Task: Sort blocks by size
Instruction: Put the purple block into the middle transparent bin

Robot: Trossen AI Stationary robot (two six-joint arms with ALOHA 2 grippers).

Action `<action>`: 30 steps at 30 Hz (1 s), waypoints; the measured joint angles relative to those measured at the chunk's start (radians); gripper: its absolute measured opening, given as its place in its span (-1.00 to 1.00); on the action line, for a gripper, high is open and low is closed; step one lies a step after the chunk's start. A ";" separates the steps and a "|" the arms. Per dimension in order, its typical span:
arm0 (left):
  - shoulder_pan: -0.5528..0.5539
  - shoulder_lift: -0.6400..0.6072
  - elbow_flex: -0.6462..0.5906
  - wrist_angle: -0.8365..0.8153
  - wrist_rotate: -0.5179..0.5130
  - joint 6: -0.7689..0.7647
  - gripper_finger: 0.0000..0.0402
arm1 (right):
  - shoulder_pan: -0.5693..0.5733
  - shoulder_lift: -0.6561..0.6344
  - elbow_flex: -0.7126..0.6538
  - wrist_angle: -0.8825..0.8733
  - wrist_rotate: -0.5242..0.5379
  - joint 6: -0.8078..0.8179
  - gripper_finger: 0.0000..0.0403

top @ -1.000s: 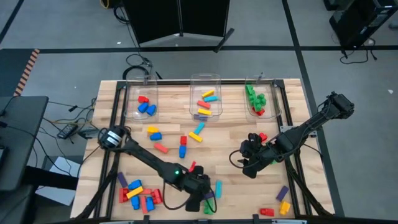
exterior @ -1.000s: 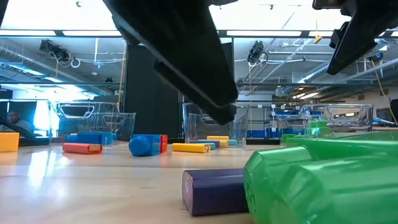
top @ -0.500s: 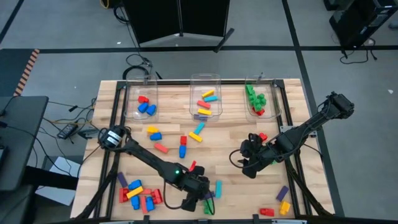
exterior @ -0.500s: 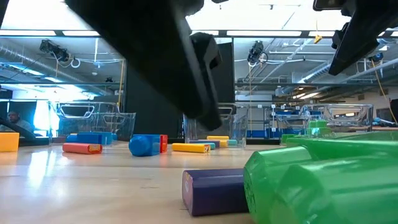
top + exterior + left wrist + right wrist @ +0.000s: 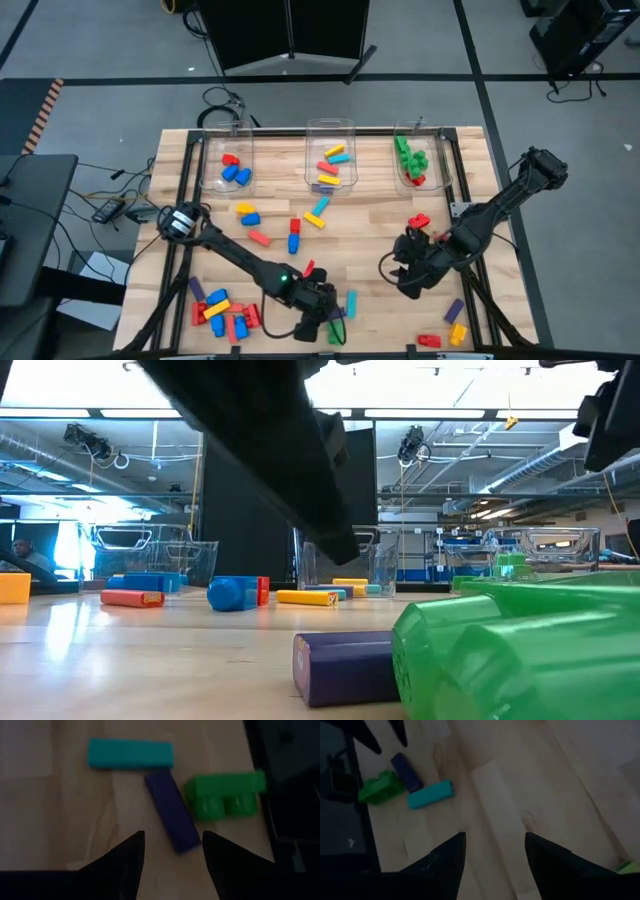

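The left gripper [image 5: 170, 851] is held low over the near edge of the wooden table [image 5: 370, 215], its two dark fingers parted and nothing between them. Just ahead of the fingertips lies a long, slim purple plastic brick [image 5: 172, 811], one end almost reaching into the gap. Its long axis runs obliquely to the line of the fingers rather than square across it, so a slight turn of the wrist is probably needed before the jaws can close across its narrow sides. A long cyan plastic brick [image 5: 130, 754] lies just beyond the purple brick's far end, and a chunky green studded plastic brick [image 5: 225, 796] sits just beside the purple one, close enough to be nudged.

The right gripper [image 5: 494, 851] is seen well apart from the purple brick [image 5: 406, 771], over bare wood, likewise parted and empty. The left arm is judged much the nearer to this cluster.
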 joint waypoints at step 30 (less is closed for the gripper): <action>-0.028 0.105 -0.001 0.178 -0.104 -0.192 0.03 | 0.080 0.001 0.000 -0.009 0.000 -0.038 0.07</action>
